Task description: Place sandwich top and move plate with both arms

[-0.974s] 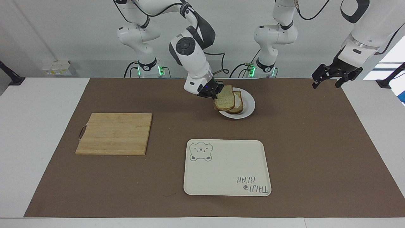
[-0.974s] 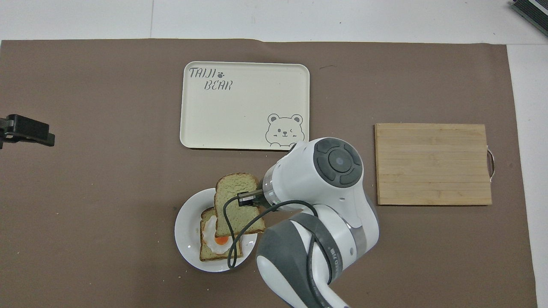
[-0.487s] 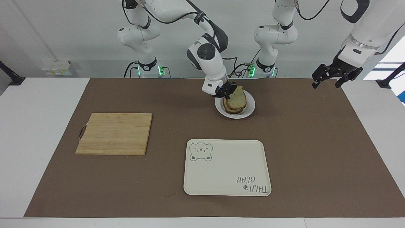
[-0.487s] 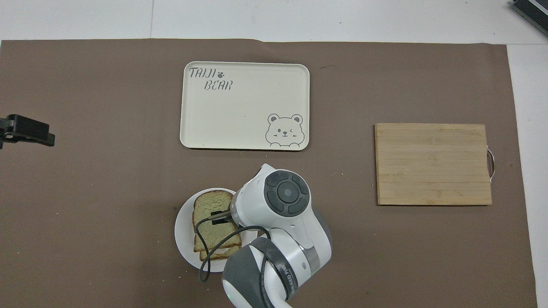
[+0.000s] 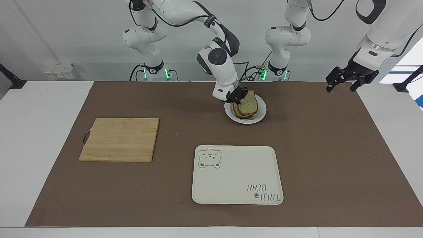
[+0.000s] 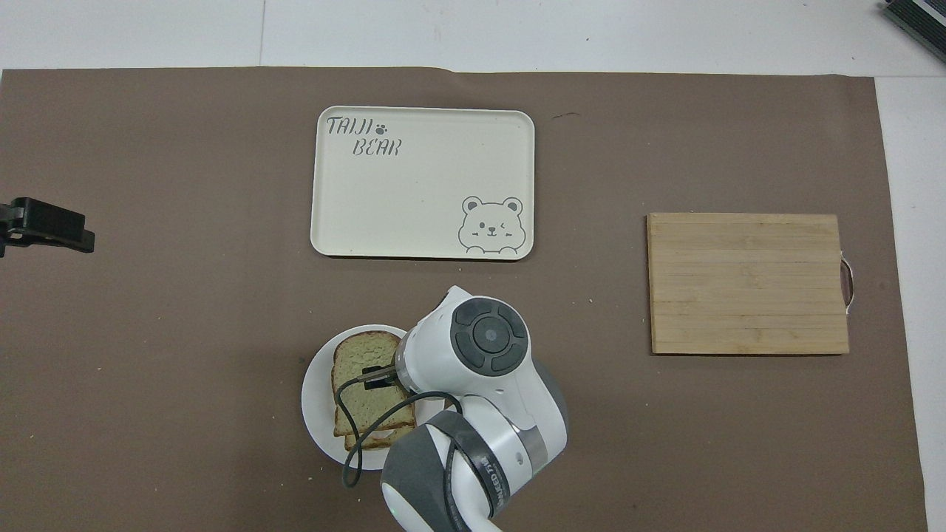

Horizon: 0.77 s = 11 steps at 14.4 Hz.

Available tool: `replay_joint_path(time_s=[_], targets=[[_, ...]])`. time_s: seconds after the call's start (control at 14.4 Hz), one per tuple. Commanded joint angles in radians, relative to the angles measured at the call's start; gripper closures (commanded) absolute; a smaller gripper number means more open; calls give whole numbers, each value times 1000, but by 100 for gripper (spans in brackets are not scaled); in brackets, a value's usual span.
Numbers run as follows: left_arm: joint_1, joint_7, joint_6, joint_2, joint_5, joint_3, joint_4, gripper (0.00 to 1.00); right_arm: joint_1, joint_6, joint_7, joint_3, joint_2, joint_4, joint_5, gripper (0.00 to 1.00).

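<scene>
Brown matting [image 5: 132, 198] covers my white table, and both arms work over it. From my seat, the right gripper [image 5: 238, 95] is down at the edge of the plate [image 5: 261, 114], at the side of the sandwich top [image 5: 249, 104] that faces the right arm's end of the table. I cannot tell whether its fingers are closed on the crust or parted from it. That slice is over a lower slice [image 5: 243, 115], whose crust peeks out beneath it, and the lower one sits on the plate, close to the robots' edge of the mat. From overhead, the right arm's wrist covers 1 side of the plate [image 6: 318, 399] and the sandwich top [image 6: 362, 377].

My left gripper [image 5: 350, 79] waits in the air over the left arm's end of the mat, fingers spread and holding nothing.

Farther from the robots than the plate lies the cream bear tray [image 5: 238, 185]. Toward the right arm's end rests 1 wooden cutting board [image 5: 120, 138].
</scene>
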Motion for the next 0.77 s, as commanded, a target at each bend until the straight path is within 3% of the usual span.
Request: replay_joint_path(time_s=[0.0, 0.35, 0.7], targets=[[3, 0, -24, -17, 9, -1, 5, 0, -2, 32, 2, 2, 5, -22, 16, 100], [2, 12, -43, -33, 6, -9, -4, 0, 13, 66, 3, 2, 36, -25, 7, 100], [40, 14, -2, -99, -99, 0, -119, 0, 24, 89, 11, 2, 41, -39, 6, 100]])
